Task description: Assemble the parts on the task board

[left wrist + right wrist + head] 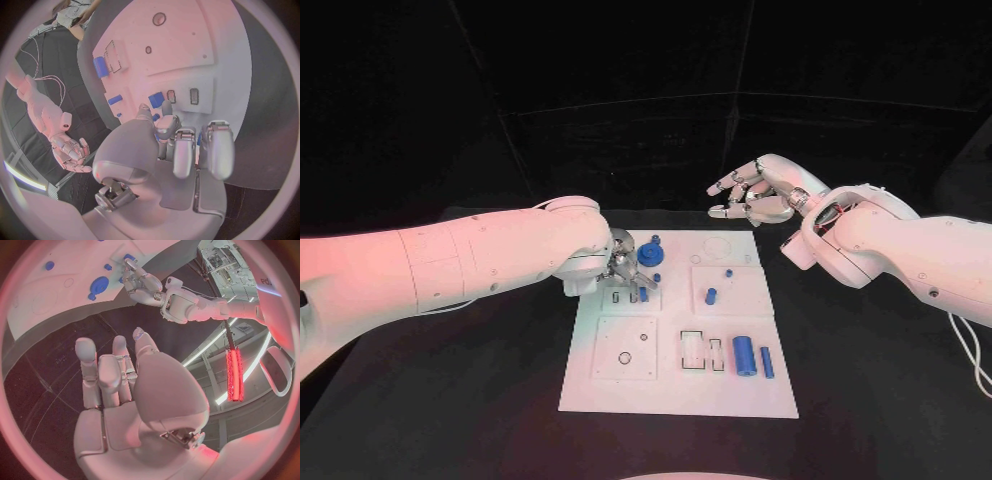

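The white task board (678,385) lies in the middle of the black table. My left hand (625,268) is low over its far left corner, thumb and a finger near a small blue part (156,99) that sits against the board (187,45). A round blue part (651,257) stands just beyond that hand. A small blue peg (711,296) stands in the right square; a thick blue cylinder (743,355) and a thin one (767,362) lie near the right edge. My right hand (759,190) hangs open above the board's far right corner, holding nothing.
Empty cut-outs mark the board: a round hole (625,358) in the near left square and two rectangular slots (701,350) beside the cylinders. Black table lies on all sides of the board. From the right wrist, my left hand (144,285) appears by the round blue part (98,286).
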Tool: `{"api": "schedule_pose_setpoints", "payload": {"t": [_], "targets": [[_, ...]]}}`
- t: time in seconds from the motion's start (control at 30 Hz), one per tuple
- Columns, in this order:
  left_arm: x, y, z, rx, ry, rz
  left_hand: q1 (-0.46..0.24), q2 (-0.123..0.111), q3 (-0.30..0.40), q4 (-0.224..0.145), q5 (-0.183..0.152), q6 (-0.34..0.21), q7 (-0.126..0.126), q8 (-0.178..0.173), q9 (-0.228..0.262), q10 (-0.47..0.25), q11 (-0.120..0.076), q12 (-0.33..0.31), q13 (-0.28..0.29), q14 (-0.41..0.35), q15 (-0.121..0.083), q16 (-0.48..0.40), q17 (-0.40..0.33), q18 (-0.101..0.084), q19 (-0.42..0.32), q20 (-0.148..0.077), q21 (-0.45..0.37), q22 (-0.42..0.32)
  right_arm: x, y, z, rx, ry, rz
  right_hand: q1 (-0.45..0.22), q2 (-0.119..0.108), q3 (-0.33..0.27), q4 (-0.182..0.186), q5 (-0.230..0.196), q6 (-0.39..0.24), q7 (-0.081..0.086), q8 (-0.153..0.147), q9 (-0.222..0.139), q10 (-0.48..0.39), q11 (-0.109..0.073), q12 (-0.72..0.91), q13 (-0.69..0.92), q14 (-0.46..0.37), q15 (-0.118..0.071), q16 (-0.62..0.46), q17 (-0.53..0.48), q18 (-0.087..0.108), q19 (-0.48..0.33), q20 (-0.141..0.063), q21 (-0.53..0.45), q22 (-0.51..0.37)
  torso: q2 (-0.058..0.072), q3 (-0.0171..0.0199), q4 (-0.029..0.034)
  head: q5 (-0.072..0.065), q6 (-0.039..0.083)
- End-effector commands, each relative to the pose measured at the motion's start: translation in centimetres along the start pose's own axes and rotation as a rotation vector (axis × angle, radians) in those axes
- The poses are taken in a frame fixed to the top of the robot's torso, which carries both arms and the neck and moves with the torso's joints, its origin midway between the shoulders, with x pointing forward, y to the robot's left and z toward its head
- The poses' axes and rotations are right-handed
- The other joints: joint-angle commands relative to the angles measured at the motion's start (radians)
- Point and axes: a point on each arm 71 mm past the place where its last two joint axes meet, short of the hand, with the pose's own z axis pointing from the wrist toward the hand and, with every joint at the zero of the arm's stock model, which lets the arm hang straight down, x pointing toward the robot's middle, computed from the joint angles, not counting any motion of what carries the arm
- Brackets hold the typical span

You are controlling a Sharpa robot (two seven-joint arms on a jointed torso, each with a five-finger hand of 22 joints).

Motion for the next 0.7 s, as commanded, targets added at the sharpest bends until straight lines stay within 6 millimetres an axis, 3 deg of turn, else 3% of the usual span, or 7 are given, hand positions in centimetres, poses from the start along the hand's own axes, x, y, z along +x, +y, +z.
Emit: {"api": "schedule_pose_setpoints", "payload": {"t": [0.03, 0.7], "targets": [[0.13, -0.14, 0.09, -0.007, 0.010, 0.019, 0.011, 0.000, 0.002, -0.003, 0.004, -0.006, 0.000, 0.004, 0.002, -0.003, 0.000, 0.004, 0.001, 0.104, -0.006, 0.003, 0.263, -0.013, 0.035, -0.008, 0.006, 0.068, 0.01, 0.19, 0.08, -0.007, 0.010, -0.004, 0.005, 0.006, -0.007, 0.002, 0.004, -0.007, -0.001, 0.004, 0.001, -0.005, -0.001, -0.003, -0.001, -0.007, 0.003, -0.005, -0.001, 0.008, -0.007, -0.001, -0.004, -0.002, 0.000, -0.0002, -0.0007, -0.001, -0.001], [0.38, -0.35, 0.22, -0.001, 0.025, 0.029, 0.041, 0.007, 0.017, -0.009, 0.008, -0.008, -0.001, 0.009, 0.014, -0.001, -0.002, 0.006, 0.003, 0.104, -0.007, 0.003, 0.263, -0.013, 0.035, -0.008, 0.007, 0.071, 0.11, 0.20, 0.22, -0.005, 0.014, -0.004, 0.006, 0.007, -0.007, 0.003, 0.004, -0.007, -0.001, 0.004, 0.001, -0.004, -0.001, -0.004, -0.003, -0.007, 0.003, -0.006, -0.001, 0.008, -0.007, -0.001, -0.006, -0.003, 0.000, 0.0002, 0.0000, -0.001, -0.005]]}}
